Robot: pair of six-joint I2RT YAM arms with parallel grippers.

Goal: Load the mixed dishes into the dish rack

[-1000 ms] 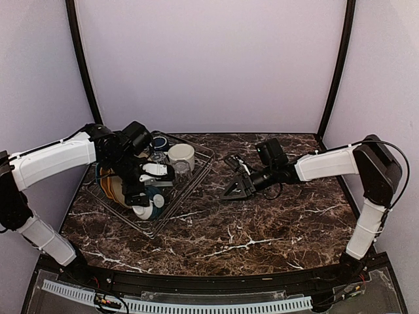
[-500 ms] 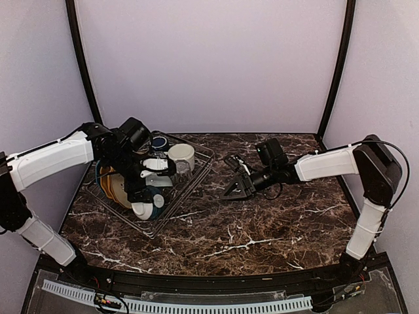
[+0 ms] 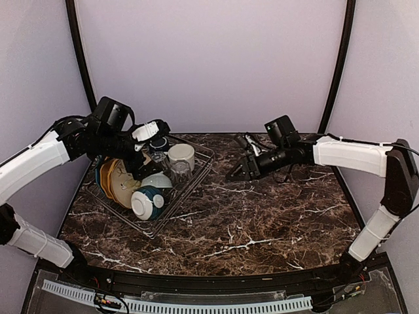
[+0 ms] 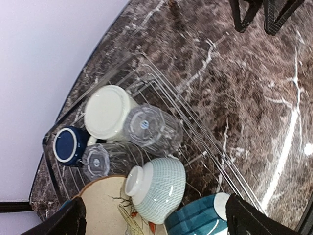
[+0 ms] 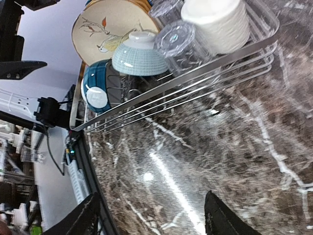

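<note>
The silver wire dish rack (image 3: 196, 171) holds the dishes. In it are the cream mug (image 3: 181, 156), the dark blue mug (image 3: 158, 142), a clear ribbed glass (image 3: 181, 171), the pale-teal bowl (image 3: 157, 181) on its side, a dark teal bowl (image 3: 147, 203) and the cream leaf-patterned plate (image 3: 123, 186) with other plates behind it. My left gripper (image 3: 147, 147) hangs open and empty above the rack; below it are the pale-teal bowl (image 4: 159, 188) and the cream plate (image 4: 105, 205). My right gripper (image 3: 239, 171) is open and empty over the marble, right of the rack (image 5: 195, 73).
A second clear glass (image 4: 96, 160) stands next to the dark blue mug (image 4: 68, 145). The brown marble table (image 3: 262, 222) stretches right of the rack. Black frame posts (image 3: 82, 62) stand at the back corners, and a white cable rail (image 3: 196, 304) runs along the near edge.
My left gripper has risen up and back out of the rack, leaving the pale-teal bowl lying there. My right gripper has lifted and shifted slightly back.
</note>
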